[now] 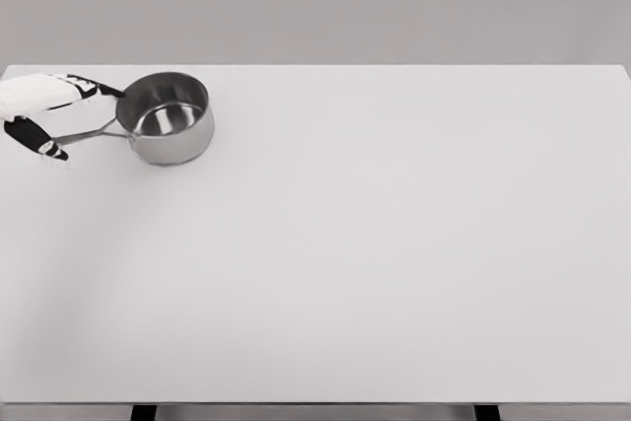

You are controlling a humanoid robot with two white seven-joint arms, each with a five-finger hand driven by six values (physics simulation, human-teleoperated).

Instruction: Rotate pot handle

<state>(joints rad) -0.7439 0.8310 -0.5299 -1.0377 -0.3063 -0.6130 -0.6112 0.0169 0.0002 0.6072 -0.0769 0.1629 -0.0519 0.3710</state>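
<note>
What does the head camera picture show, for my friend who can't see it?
A shiny steel pot sits upright near the far left corner of a big white table, its thin handle pointing left. The robot's left hand reaches in from the left edge with open fingers around the handle's end.

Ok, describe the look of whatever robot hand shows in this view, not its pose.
Only the left hand shows, at the left edge. It has a white, smooth shell with black finger segments and small white patches near the tips. No cables or markings are discernible. The right hand is out of view.
</note>
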